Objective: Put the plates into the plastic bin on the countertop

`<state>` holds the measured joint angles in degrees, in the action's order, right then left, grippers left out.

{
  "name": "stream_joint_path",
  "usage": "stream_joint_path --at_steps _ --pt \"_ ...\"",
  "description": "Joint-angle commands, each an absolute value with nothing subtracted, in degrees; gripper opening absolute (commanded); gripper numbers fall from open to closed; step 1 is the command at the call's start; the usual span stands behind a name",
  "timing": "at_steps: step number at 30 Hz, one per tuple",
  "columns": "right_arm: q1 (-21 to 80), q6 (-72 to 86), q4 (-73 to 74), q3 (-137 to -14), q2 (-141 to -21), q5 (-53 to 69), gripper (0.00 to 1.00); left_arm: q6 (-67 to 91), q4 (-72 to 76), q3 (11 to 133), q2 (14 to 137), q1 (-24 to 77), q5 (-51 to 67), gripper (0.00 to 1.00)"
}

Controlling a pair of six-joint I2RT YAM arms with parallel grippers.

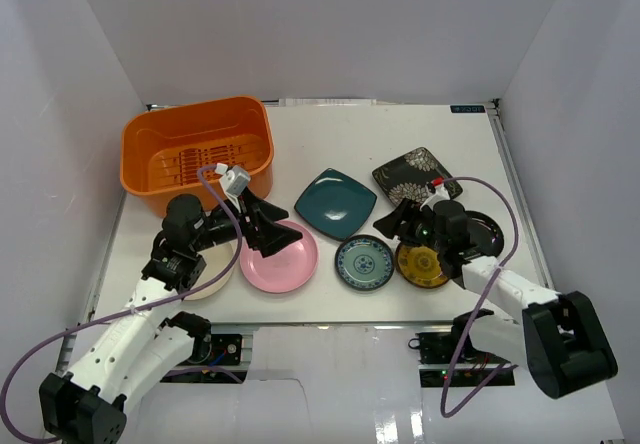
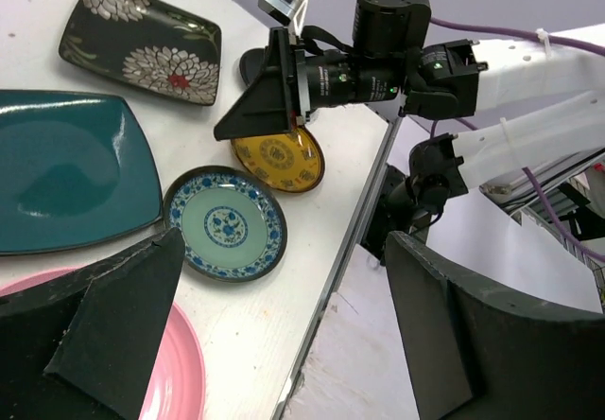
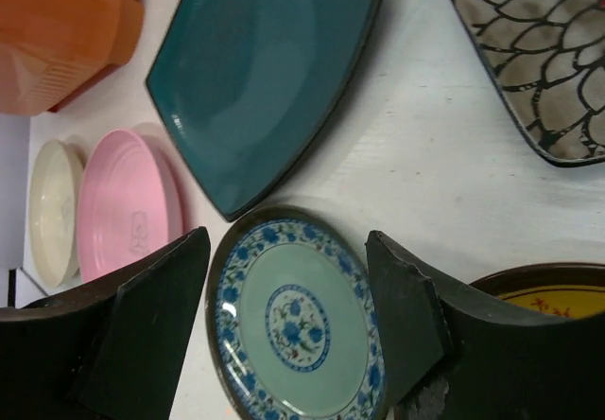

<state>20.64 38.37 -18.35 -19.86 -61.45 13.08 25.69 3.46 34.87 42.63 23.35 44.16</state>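
White tabletop carries everything, and the orange plastic bin sits at its far left corner with its slotted bottom bare, so by my reading no plate is in it yet. All seven lie on the tabletop in front of and to the right of the bin. The teal square plate is in the middle, the pink round plate just near-left of it, and the black flowered plate is far right. The cream plate is partly hidden under the left arm. The black round plate is partly covered by the right arm, and the blue-patterned plate and yellow-patterned plate sit side by side at the near edge.

The left gripper hangs over the pink plate with its jaws wide and empty. The right gripper hovers above the blue-patterned plate, jaws likewise spread and holding nothing.

The teal plate looks like the pick in hand, with the right gripper moving to it. To do it well, drop one finger outside the raised lip and one inside, pinch the rim firmly, lift until the plate clears the bin's wall, then lower it flat. Keep the left arm clear of the right one's path
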Motion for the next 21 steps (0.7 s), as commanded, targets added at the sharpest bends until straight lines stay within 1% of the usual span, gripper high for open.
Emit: stream_joint_path --at_steps 1,3,6,10,13,15,18,19,21 --pt "21.0 40.8 -28.2 -20.6 -67.2 8.4 0.73 24.3 2.2 37.4 43.0 23.2 44.7 0.98" --pt "21.3 41.7 -30.7 -20.4 -72.0 8.1 0.74 24.4 2.1 37.4 43.3 23.0 44.6 0.98" --pt "21.5 45.1 -36.4 -20.3 -77.8 7.6 0.82 24.1 1.7 37.3 43.2 22.9 45.0 0.98" --pt "22.9 47.5 -40.3 -22.4 -84.2 7.0 0.82 24.3 1.4 37.4 43.2 22.9 43.9 0.98" --pt "24.1 50.2 -43.0 -24.4 -90.6 6.9 0.75 24.2 1.4 37.3 42.9 22.9 43.5 0.98" --pt "24.7 52.6 -45.6 -25.1 -93.1 7.1 0.73 24.3 1.4 37.3 43.0 22.8 43.0 0.98" --pt "25.3 55.9 -50.2 -25.8 -97.3 7.1 0.66 24.5 1.4 37.2 42.9 22.9 42.6 0.98" --pt "25.4 56.7 -51.2 -26.2 -99.1 7.3 0.6 24.6 1.4 37.2 43.0 22.9 42.3 0.98" --pt "25.4 58.7 -53.7 -26.4 -100.5 7.9 0.55 24.7 1.4 37.2 43.2 22.9 41.1 0.98"
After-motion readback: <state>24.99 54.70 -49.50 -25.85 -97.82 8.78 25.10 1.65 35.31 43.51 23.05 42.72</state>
